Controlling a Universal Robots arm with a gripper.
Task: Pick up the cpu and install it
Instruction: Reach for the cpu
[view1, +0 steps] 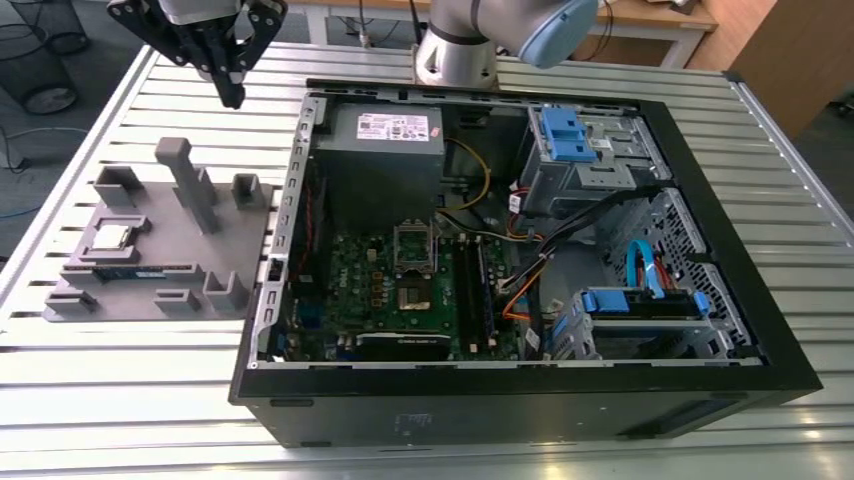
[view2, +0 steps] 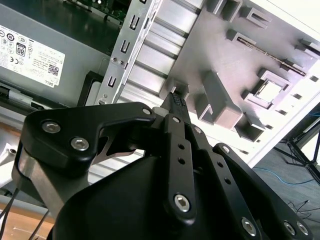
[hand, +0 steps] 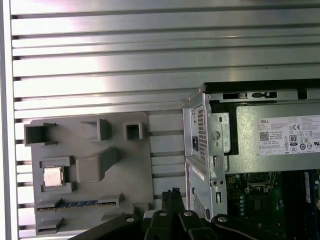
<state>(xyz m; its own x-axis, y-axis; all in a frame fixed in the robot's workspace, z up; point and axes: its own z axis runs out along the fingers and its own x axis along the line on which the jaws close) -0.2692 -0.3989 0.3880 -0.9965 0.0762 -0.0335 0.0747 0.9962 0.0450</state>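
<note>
Firstly, we logged the claw (view1: 234, 96): black, fingers drawn together to a point, nothing held between them. In the exterior view it hung above the slatted metal desk (view1: 120, 380), beyond the far edge of the tray (view1: 254, 250) and near the corner of the computer case (view1: 534, 400). In both wrist views the closed fingertips (view2: 176, 98) (hand: 172, 194) pointed down at the strip of desk (hand: 100, 50) between tray and case.

Next, the cpu (view1: 112, 236): a small square chip with a shiny top, lying flat in its square recess on the tray, towards the exterior view's left and well apart from the claw. We saw it seated the same way in the first wrist view (hand: 53, 176) and in the second wrist view (view2: 270, 91).

Then the tray itself (hand: 135, 165): grey, with raised blocks and pockets. It also held a memory stick (view1: 134, 270), long and narrow, lying in a slot just beside the cpu.

Then the computer case: black, open side up, lying at the exterior view's right of the tray. Inside we noted a green motherboard (view1: 387, 290) with a silver socket frame (view1: 414, 242) on it, a grey power supply (view1: 387, 135) at the far end, and blue-fronted drive bays (view1: 567, 135). The power supply (hand: 280, 135) also appeared in the first wrist view.
</note>
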